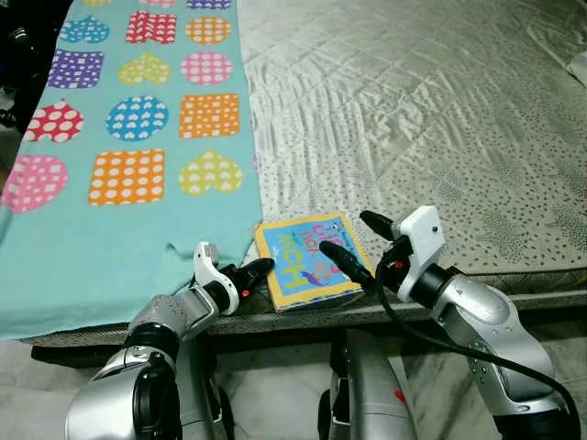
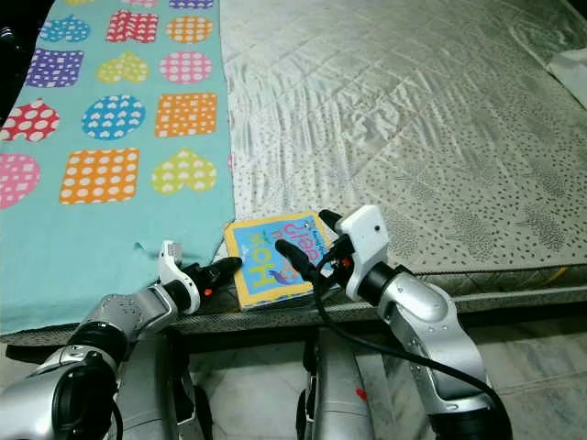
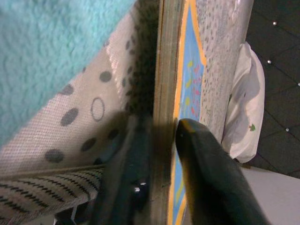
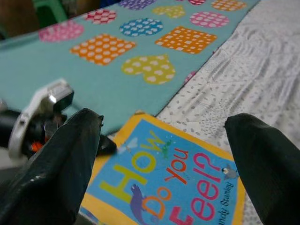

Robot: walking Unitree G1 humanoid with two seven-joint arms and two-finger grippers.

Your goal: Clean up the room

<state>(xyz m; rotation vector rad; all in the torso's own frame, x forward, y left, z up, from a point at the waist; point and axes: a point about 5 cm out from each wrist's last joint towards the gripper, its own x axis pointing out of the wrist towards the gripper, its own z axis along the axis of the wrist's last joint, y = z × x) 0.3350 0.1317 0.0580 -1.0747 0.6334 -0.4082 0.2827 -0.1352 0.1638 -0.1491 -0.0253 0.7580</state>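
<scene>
Book point(image 1: 305, 259) pinched by left gripper point(image 1: 260, 269) on bed point(image 1: 422, 119)

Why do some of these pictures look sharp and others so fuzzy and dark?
Both eye views are evenly lit and sharp on the book and the bed. In the left wrist view the left claw sits so close that its fingers blur, with dark shadow beside the book's edge. In the right wrist view the right claw's fingers are soft, while the book's title reads clearly.

Blue, yellow-bordered book point(image 1: 307, 259), teal blanket point(image 1: 110, 229) with polka-dotted coloured shapes, grey speckled bedspread point(image 1: 413, 119)
</scene>
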